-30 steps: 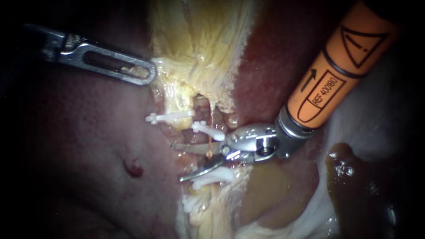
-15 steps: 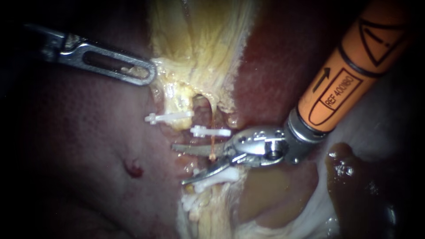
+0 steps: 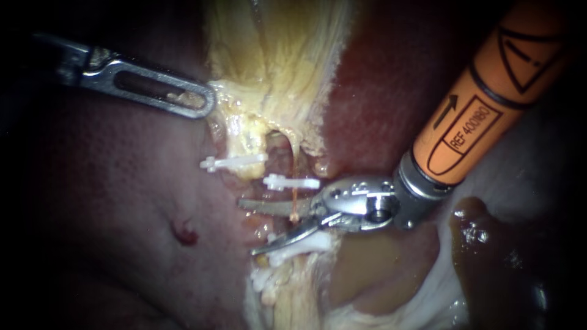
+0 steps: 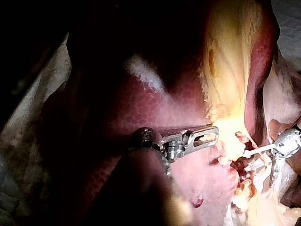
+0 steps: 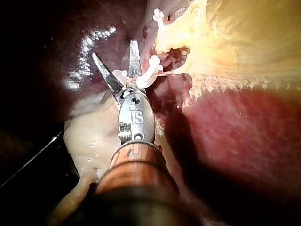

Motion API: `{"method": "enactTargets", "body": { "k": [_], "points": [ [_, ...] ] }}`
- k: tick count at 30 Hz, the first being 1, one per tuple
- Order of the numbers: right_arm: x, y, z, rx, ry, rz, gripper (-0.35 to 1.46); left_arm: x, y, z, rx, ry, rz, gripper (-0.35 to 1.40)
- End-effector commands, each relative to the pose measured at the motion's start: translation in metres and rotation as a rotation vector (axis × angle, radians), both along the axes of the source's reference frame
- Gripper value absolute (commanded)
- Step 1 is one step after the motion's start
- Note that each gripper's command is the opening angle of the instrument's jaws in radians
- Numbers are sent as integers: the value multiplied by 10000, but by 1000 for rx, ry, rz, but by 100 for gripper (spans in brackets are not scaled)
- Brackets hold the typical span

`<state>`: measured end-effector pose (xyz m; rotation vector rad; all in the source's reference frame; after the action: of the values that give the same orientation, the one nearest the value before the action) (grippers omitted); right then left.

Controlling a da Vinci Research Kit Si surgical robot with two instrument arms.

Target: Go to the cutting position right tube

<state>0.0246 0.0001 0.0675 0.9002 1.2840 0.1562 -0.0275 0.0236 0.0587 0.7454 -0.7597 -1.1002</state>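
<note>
My right instrument (image 3: 245, 226), on an orange shaft, holds its two blades open. A thin orange right tube (image 3: 294, 197) runs down between the blades, close to their pivot. One white clip (image 3: 292, 181) sits on it just above the upper blade and another (image 3: 304, 243) lies under the lower blade. A third clip (image 3: 235, 162) crosses the left tube. My left instrument (image 3: 205, 104) has its slotted jaws shut on the edge of the yellow gallbladder (image 3: 275, 67). The right wrist view shows the open blades (image 5: 115, 51) beside a clip (image 5: 148, 75).
Dark red liver (image 3: 122, 195) lies to the left and also behind the orange shaft (image 3: 379, 91). Pale fatty tissue with more white clips (image 3: 264, 281) continues downward. Brown fluid (image 3: 483, 244) pools at the lower right on pale, wet tissue.
The right instrument's shaft and wrist have shifted slightly to the right. The clip above the upper blade has swung level. The left instrument has held still.
</note>
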Motion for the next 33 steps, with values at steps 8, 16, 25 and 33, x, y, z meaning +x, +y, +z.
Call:
{"method": "enactTargets", "body": {
  "k": [8,16,25,33],
  "points": [
    [1,0,0,6,-1,1,143,0,0,1,0,0,0,-35],
    [2,0,-1,17,-6,2,143,0,0,0,0,0,0,-35],
    [-5,0,17,92,-2,-88,-35,0,0,0,0,0,0,-35],
    [-3,-3,19,90,-1,-91,-35,0,0,0,0,0,-1,-35]
  ]
}}
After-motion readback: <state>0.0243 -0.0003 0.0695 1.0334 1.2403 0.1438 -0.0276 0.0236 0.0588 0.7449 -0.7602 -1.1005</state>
